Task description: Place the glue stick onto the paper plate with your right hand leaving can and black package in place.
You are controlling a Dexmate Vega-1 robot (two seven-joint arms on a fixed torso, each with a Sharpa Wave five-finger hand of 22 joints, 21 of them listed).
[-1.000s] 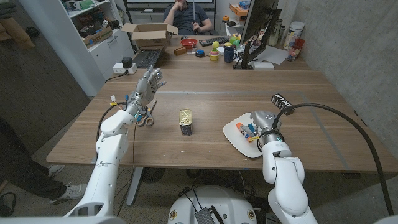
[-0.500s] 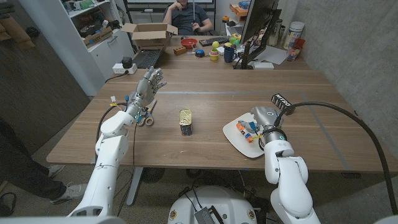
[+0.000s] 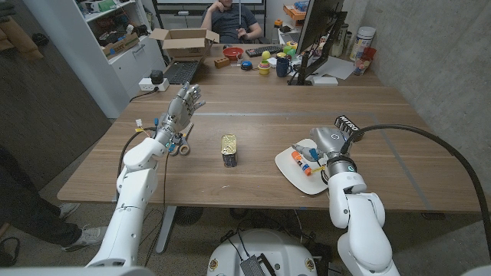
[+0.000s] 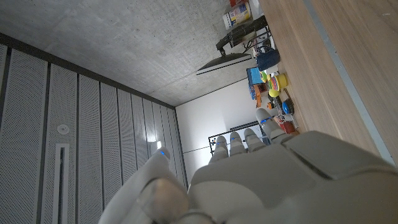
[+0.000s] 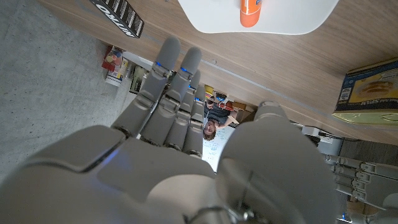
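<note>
Lifted back off the paper plate [image 3: 298, 173], the right hand [image 3: 328, 143] is empty, fingers apart; the glue stick [image 3: 299, 161] lies on the plate. Left hand [image 3: 178, 109] spread, empty.

We see the orange-capped white glue stick [image 5: 250, 12] and the square white paper plate [image 5: 211, 18] cut off by the right wrist picture's edge.

On my desk [image 3: 253, 123] I count one glue stick [image 3: 300, 162], one paper plate [image 3: 285, 169], one can [image 3: 229, 149] and one black package [image 3: 347, 124].
</note>
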